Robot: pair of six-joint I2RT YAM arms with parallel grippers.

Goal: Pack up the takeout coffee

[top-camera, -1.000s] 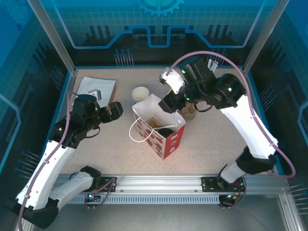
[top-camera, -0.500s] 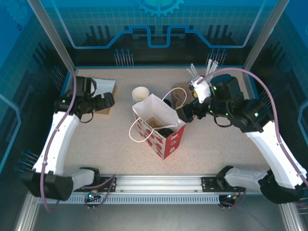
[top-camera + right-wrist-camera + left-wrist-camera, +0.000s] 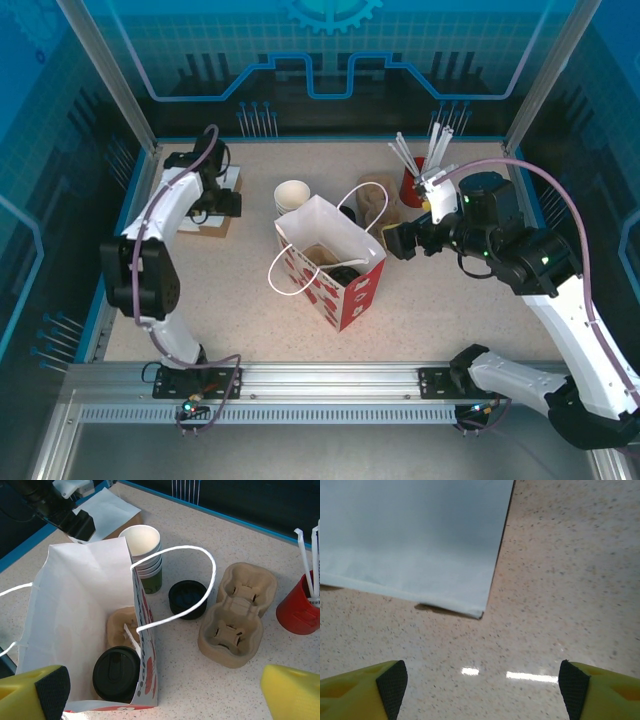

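Note:
The takeout coffee [image 3: 116, 672] stands inside the open red-and-white paper bag [image 3: 70, 605]. Its round black lid faces up, beside a brown cardboard carrier [image 3: 119, 626] and a white straw. From above, the takeout coffee [image 3: 346, 272] is a dark disc in the bag [image 3: 352, 295]. My right gripper [image 3: 165, 700] hangs open just right of the bag's mouth, holding nothing; in the top view the right gripper [image 3: 394, 241] is level with the bag's right edge. My left gripper [image 3: 482, 690] is open over bare table, near a flat white paper bag [image 3: 410, 535]. From above, the left gripper [image 3: 226, 203] is at the back left.
A stack of unlidded cups [image 3: 143, 547] stands behind the bag, with a stack of black lids [image 3: 187, 598] beside it. Brown cup carriers [image 3: 239, 615] lie to the right. A red cup of straws [image 3: 300, 611] is at the far right. The bag's white handle [image 3: 202, 580] arches over the lids.
My right gripper opened and drew back to the right, away from above the bag. The left arm swung back to the rear left corner, over the flat white bag.

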